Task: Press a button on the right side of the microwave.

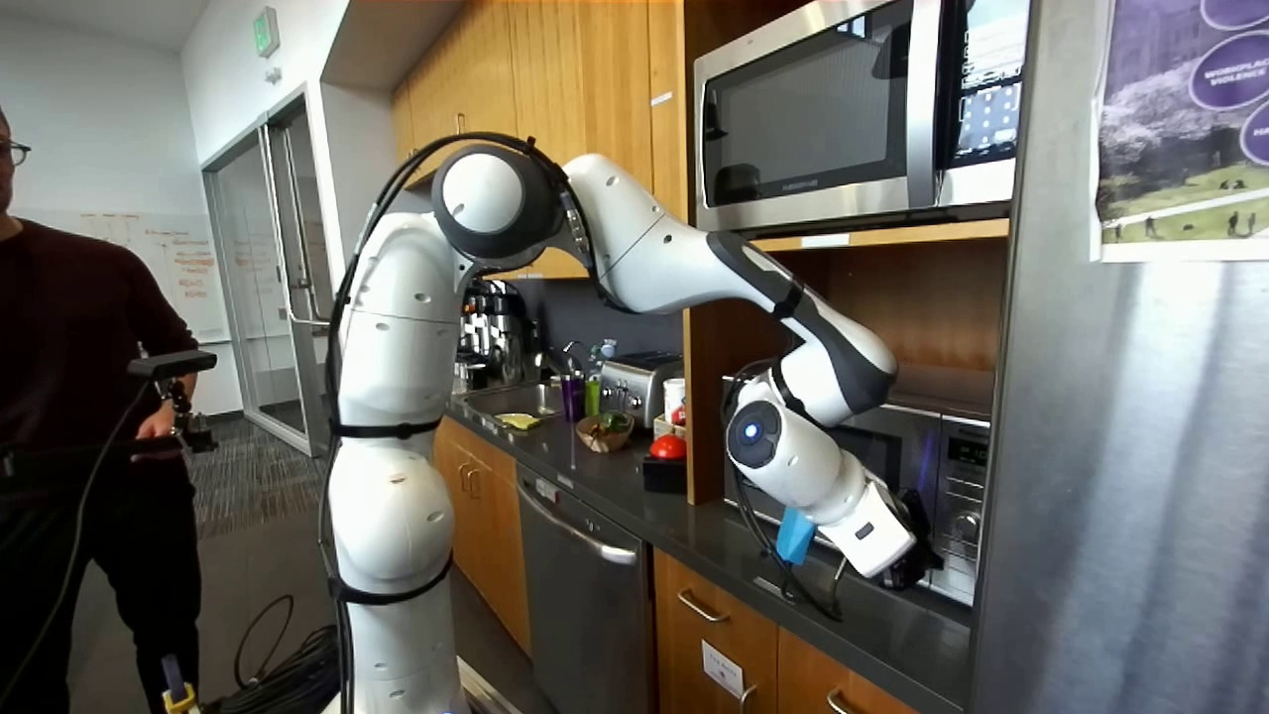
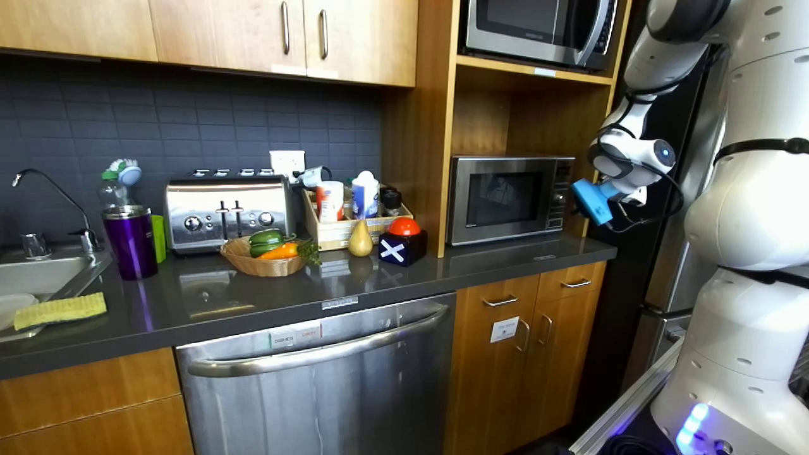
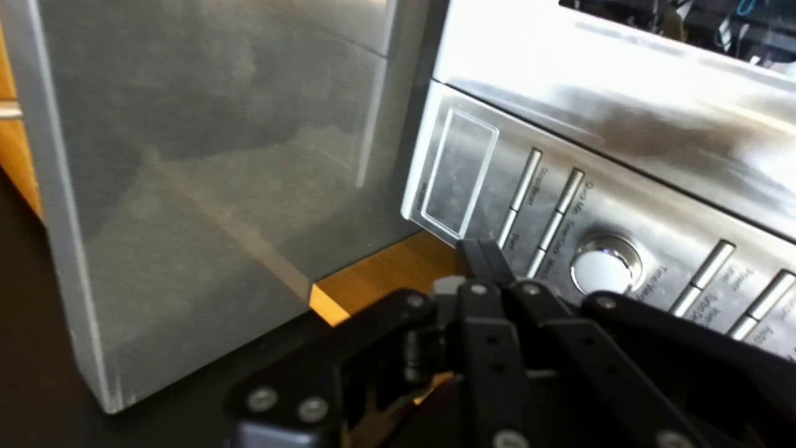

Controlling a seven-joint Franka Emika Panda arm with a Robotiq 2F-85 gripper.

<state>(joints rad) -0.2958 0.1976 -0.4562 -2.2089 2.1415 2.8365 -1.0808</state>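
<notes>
You are holding the hand (image 3: 485, 256) closed, its two fingers (image 3: 471, 260) lying side by side, by the control panel (image 3: 606, 214) of the small steel microwave (image 2: 505, 197). This microwave is sitting on the dark counter (image 2: 404, 275), inside the wooden nook (image 2: 480, 126) and under the larger microwave (image 2: 537, 25), its panel running down its right side in both exterior views. In the wrist view your fingers are covering a bit of the panel just beside the Start button (image 3: 508, 229); I cannot tell whether they are touching the metal. The round knob (image 3: 603, 269) is showing near them, with slim bar-shaped buttons (image 3: 715, 264) running on either side of it. In an exterior view your arm (image 1: 674, 260) is arching over and sloping down toward the microwave; a blue piece (image 2: 593, 201) is showing at its wrist in both exterior views.

Farther along the counter, a black box (image 2: 403, 250) with a red dome (image 2: 403, 226) on top is sitting beside a pear (image 2: 361, 240). A wicker basket (image 2: 259, 265) is holding green and orange vegetables (image 2: 267, 238) in front of the toaster (image 2: 202, 205), and a purple tumbler (image 2: 129, 246) is standing near the sink (image 2: 82, 272), where a yellow sponge (image 2: 60, 311) is lying at the edge. At the border of an exterior view, a person (image 1: 89, 317) in dark clothes is standing, head partly cut off.
</notes>
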